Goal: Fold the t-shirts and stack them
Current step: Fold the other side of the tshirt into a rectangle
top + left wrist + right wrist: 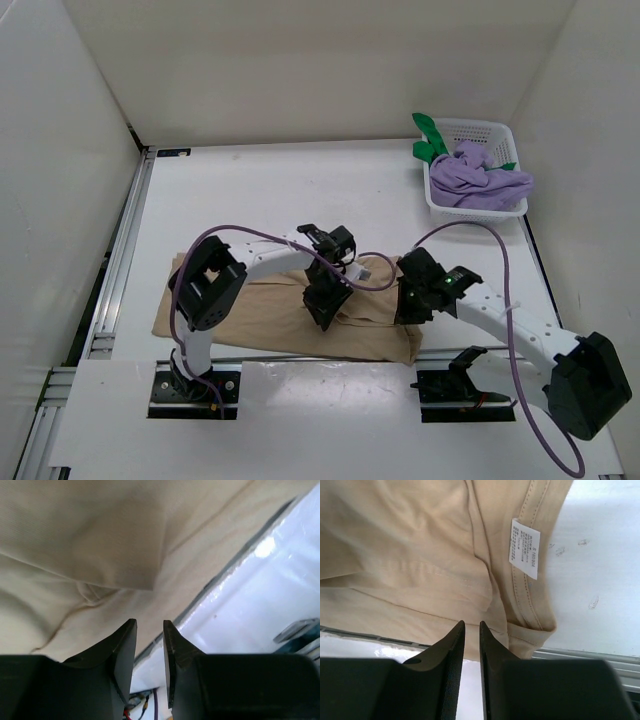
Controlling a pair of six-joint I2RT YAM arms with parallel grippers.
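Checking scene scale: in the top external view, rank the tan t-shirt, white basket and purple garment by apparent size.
1. tan t-shirt
2. white basket
3. purple garment, only slightly smaller; it nearly fills the basket

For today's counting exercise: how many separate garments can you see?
3: a beige t-shirt on the table, a purple garment heaped in the white basket, a green garment at its far-left rim. Others may be hidden underneath.

Far half of worktop (280,190) bare: wide room for an end effector. Far-right corner blocked by basket (480,123) w/ purple cloth (480,180) heaped over its rim. Near edge, centre: tan shirt (250,320) (flat, low) under left arm (260,260) & right arm (500,315), crowded close.
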